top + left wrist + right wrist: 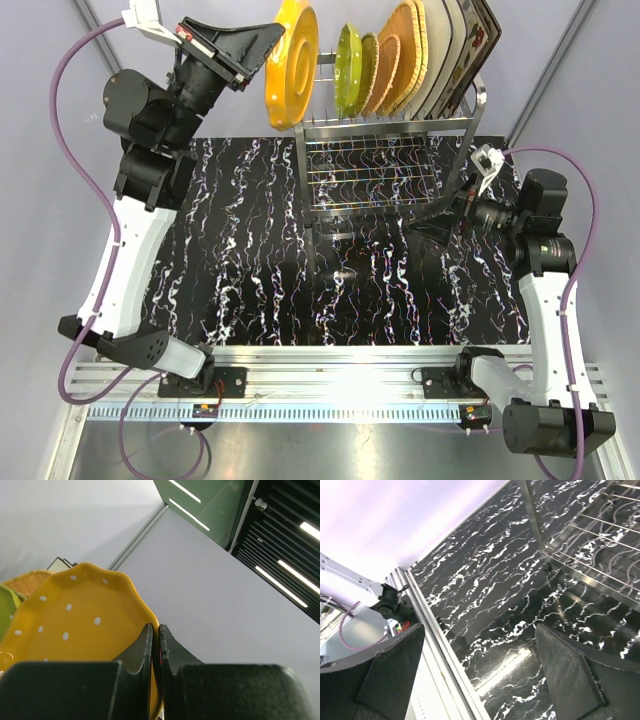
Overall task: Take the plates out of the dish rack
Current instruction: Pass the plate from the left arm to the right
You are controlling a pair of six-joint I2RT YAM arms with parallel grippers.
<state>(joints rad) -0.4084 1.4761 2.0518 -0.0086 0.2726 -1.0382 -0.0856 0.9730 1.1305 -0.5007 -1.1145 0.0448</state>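
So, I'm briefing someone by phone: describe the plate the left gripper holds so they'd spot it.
Find the tall steel dish rack at the table's far edge, plates standing on top. The orange plate is at their left end, rim pinched by the left gripper. It is glossy and white-dotted; beside it is a lime-green plate, further along woven plates.

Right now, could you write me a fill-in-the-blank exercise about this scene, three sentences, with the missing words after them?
1. The left tool is ______ on the rim of the orange dotted plate.
2. The right tool is ______ above the table, with nothing between its fingers.
3. In the dish rack, the neighbouring plate closest to the orange dotted plate is ______ in colour.

Missing words: shut; open; green.
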